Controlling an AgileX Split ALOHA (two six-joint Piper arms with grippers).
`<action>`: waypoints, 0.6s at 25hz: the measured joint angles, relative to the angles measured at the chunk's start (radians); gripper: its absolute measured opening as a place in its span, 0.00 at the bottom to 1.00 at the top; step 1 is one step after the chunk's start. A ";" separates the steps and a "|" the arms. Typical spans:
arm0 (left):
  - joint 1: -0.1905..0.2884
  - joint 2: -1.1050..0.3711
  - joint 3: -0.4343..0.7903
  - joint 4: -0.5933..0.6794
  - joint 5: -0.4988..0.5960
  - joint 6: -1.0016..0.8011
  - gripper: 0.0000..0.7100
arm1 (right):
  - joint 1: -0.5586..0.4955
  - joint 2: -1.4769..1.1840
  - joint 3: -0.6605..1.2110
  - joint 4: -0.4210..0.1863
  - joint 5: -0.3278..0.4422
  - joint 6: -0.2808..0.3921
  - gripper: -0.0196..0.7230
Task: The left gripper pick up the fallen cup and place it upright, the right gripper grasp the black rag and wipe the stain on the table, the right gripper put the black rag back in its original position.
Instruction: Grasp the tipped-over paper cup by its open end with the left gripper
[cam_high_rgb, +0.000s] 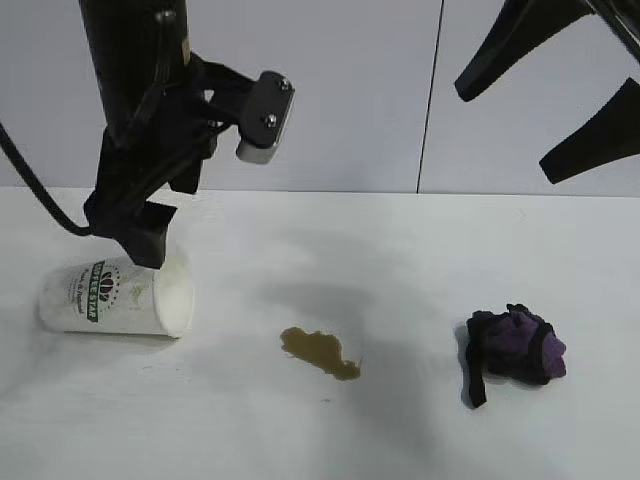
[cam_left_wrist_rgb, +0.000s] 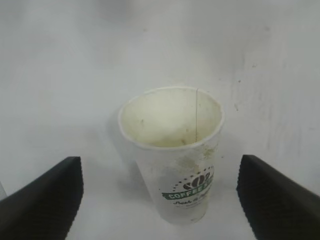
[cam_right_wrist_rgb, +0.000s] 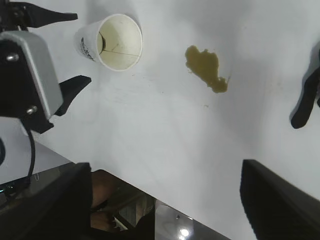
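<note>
The cup (cam_high_rgb: 118, 297) lies on its side on the bench (cam_high_rgb: 400, 260) right beneath the left tool (cam_high_rgb: 140, 235), whose fingers stand wide and empty on either side of it, its long axis running through the gap with the mouth toward the stain (cam_high_rgb: 320, 352). The right tool (cam_high_rgb: 560, 110), also wide and empty, hangs well off, above the black rag (cam_high_rgb: 515, 345). Only the left wrist view shows the cup centred between the fingers (cam_left_wrist_rgb: 42, 200).
</note>
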 joint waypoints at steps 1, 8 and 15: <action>0.000 0.012 0.000 0.002 -0.003 0.000 0.85 | 0.000 0.000 0.000 0.000 0.000 0.000 0.78; 0.022 0.068 0.000 0.028 -0.016 -0.031 0.85 | 0.000 0.000 0.000 0.000 0.000 0.000 0.78; 0.081 0.101 -0.001 0.030 -0.017 -0.046 0.85 | 0.000 0.000 0.000 -0.001 -0.004 0.000 0.78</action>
